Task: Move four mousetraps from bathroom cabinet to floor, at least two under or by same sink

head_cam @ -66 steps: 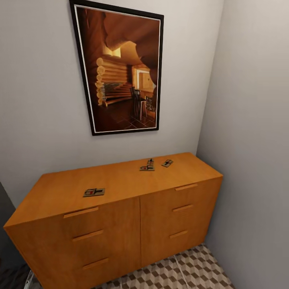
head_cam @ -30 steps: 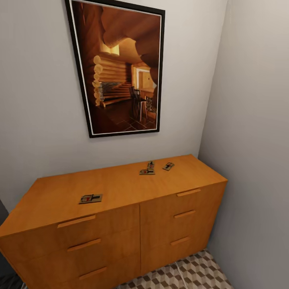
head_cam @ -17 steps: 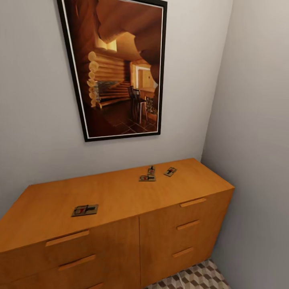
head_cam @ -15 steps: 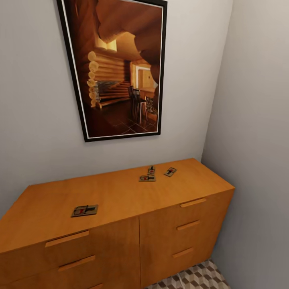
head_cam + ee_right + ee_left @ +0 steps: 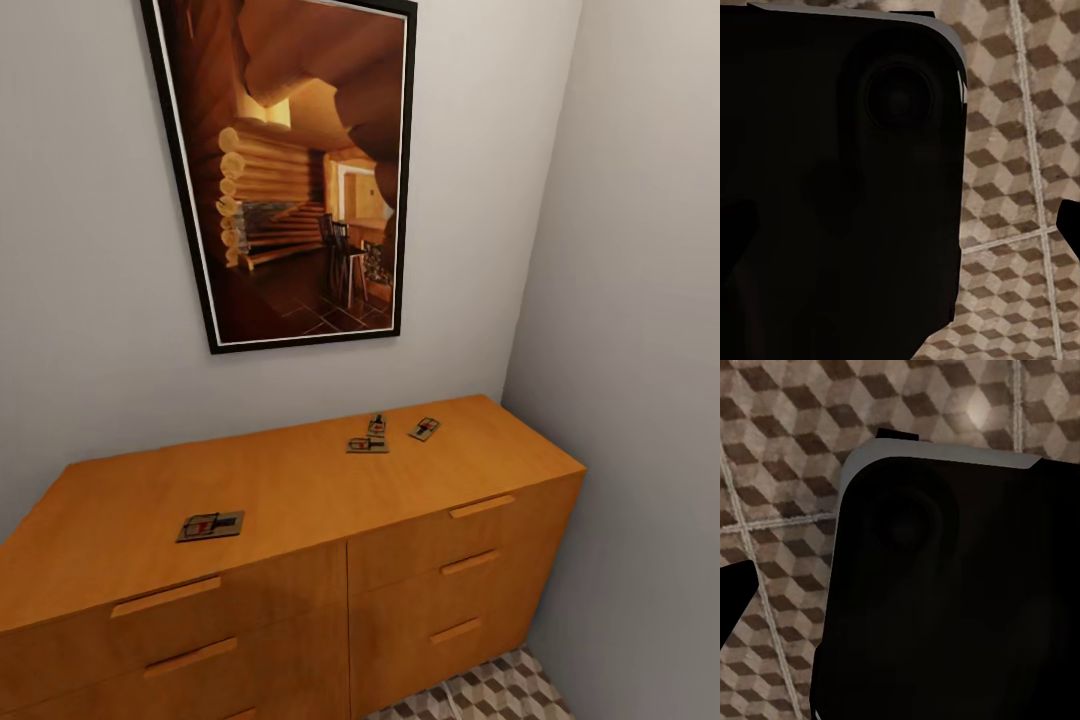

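Ahead of me, against the grey wall, stands the cabinet, and all four mousetraps lie on its flat top. Going left to right: one mousetrap sits alone toward the left front, its long side running roughly along the cabinet's front edge. Well apart from it, toward the back right, are the other three: one lying crosswise, one just behind it and touching or nearly so, and one just to the right, angled. Above them hangs a framed picture of a log interior.

The lone trap lies on my left arm's side and the cluster on my right arm's side, so I judge the left arm better placed for the first and the right arm for the three. All of them sit above and forward of where my arms hang.

Both wrist views point down at the bathroom floor, each mostly blocked by a dark body. I cannot tell how far either gripper is open, or whether it holds anything. The sink is nowhere to be made out, and the cabinet's left end is cut off.
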Robot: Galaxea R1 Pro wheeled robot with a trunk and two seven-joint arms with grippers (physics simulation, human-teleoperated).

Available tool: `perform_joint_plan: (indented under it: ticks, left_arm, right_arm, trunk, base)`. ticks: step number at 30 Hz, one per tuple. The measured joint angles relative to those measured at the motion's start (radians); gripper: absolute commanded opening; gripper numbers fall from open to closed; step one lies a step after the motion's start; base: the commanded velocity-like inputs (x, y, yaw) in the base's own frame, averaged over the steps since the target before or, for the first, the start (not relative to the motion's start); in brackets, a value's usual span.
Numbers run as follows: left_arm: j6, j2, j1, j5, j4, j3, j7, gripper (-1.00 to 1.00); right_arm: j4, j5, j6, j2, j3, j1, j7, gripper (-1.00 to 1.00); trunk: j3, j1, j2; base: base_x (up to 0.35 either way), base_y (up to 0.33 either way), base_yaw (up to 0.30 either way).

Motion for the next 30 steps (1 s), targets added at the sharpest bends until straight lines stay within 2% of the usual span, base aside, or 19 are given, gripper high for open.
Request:
perform_joint_plan:
  ticks: [30]
  left_arm:
    - [0.000,0.000,0.000,-0.001,0.000,0.000,0.000,1.00]
  right_arm:
    - [0.000,0.003,-0.001,-0.001,0.001,0.000,-0.002,1.00]
  trunk:
    - [0.000,0.000,0.000]
  base:
    - [0.000,0.000,0.000]
